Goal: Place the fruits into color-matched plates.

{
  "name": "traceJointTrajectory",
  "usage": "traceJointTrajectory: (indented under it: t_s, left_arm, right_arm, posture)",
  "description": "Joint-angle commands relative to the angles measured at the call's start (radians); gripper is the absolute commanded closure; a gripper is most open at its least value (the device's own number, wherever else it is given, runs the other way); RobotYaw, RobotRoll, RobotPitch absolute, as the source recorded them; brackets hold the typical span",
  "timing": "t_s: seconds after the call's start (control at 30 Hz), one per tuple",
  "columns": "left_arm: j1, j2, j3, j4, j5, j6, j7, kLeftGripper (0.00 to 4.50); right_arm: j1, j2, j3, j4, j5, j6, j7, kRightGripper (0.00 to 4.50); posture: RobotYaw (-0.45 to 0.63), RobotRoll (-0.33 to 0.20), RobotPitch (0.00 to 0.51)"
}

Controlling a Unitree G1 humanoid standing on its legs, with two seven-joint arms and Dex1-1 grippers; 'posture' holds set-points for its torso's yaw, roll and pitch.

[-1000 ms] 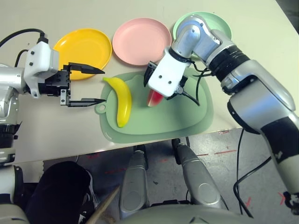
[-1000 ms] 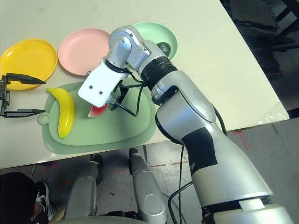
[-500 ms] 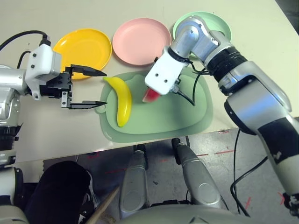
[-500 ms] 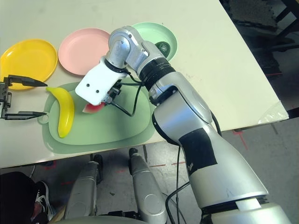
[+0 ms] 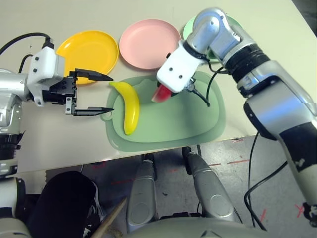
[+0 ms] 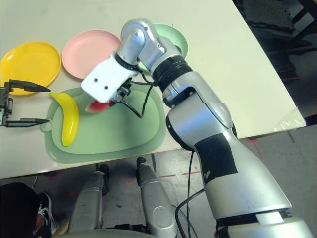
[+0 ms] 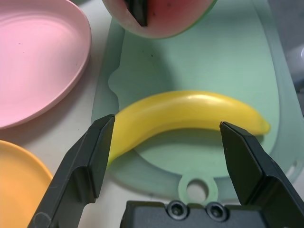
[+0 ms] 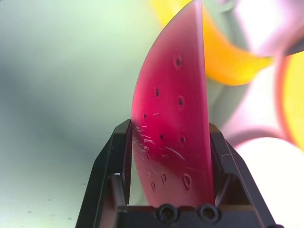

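Bench (image 5: 277,74) w/ green board (image 5: 173,124); R pincer (image 8: 171,166) clamped on watermelon (image 8: 171,114), seemingly just above board. Banana (image 5: 130,106) on board, just beside L pincer (image 5: 110,94), fingers apart. Pink plate (image 5: 150,44) near R pincer.

Yellow curved banana (image 5: 130,106) lying on green cutting board (image 5: 183,129), near its handle-hole side. Red watermelon wedge (image 8: 173,118), dark seeds, green rind, gripped in right end effector (image 8: 172,152), above board. Dark green avocado (image 6: 178,48) in mint green plate (image 6: 173,35), mostly hidden. Yellow-orange plate (image 5: 89,52) and pink plate (image 5: 150,43) flat on tabletop (image 5: 54,139), side by side, both empty.
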Motion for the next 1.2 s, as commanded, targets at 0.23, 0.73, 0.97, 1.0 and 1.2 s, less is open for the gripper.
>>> traceJointTrajectory:
  t_s: [0.23,0.73,0.97,1.0,1.2]
  left_arm:
    - [-0.03,0.0,0.019,-0.014,-0.006,0.046,0.025,0.0]
    - [-0.056,0.017,0.017,0.005,0.082,0.044,0.143,0.0]
    - [-0.079,-0.031,0.019,-0.037,0.14,0.153,0.356,0.0]
    - [-0.074,-0.039,0.018,-0.055,0.14,0.167,0.375,0.0]
    - [-0.052,-0.059,0.016,-0.117,0.137,0.215,0.422,0.0]
  right_arm:
    - [-0.124,0.047,-0.106,0.167,-0.143,0.061,-0.292,2.45]
    - [-0.058,0.121,-0.102,0.276,-0.359,0.194,-0.683,2.45]
    - [-0.026,0.134,-0.114,0.283,-0.392,0.218,-0.701,2.45]
    - [-0.022,0.138,-0.114,0.284,-0.397,0.221,-0.706,2.45]
    - [-0.006,0.152,-0.113,0.289,-0.423,0.244,-0.738,2.45]
  posture:
    - [-0.03,0.0,0.417]
    - [0.01,0.0,0.416]
    - [0.03,0.0,0.416]
    - [0.03,0.0,0.415]
    - [0.04,0.0,0.411]
